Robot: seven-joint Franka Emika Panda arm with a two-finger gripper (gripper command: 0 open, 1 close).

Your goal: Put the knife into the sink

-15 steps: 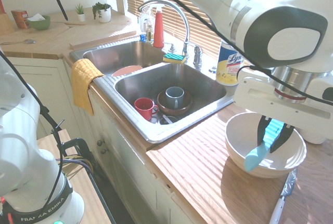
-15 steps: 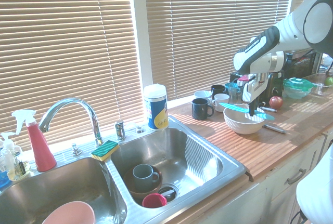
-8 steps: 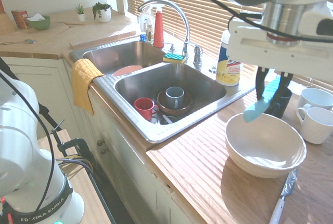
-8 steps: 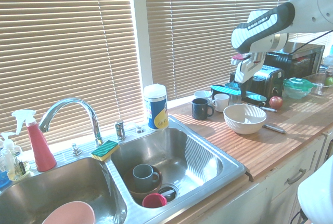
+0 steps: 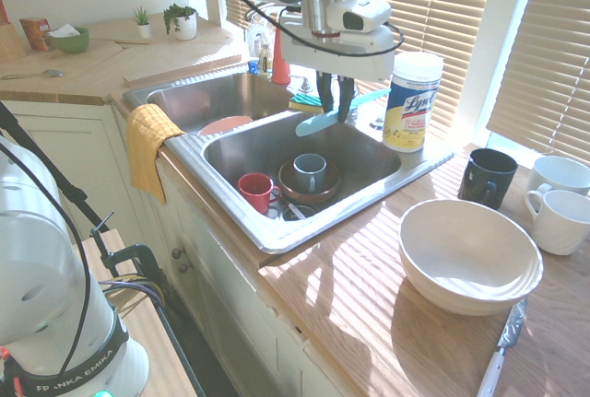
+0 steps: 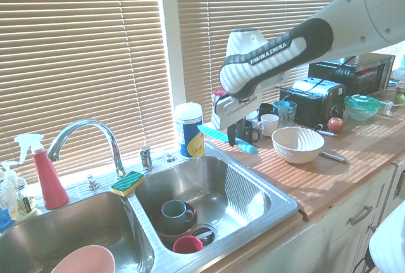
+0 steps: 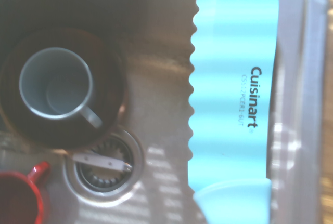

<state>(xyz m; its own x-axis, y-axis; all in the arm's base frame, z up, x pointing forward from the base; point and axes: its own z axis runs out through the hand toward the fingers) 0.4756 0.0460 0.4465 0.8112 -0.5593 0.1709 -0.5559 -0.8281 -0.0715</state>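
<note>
The sink (image 5: 277, 231) has a red cup (image 5: 255, 190) and a grey mug (image 5: 310, 172) in its right basin (the mug sits in a brown bowl). Above that basin the gripper (image 5: 334, 113) hangs clamped on the knife (image 5: 334, 111). Carrying looks done; lowering and release remain.

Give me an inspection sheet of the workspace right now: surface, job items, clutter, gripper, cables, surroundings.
Surface: wooden countertop, sunlit.
Job's things: knife held above the sink, over the basin with dishes.
Clutter: grey mug in a brown bowl, red mug, white bowl, wipes canister, yellow towel.
Grippers: gripper, jaws shut on the knife.
Cables: black cable along the arm.
Surroundings: window blinds, faucet, toaster.
</note>
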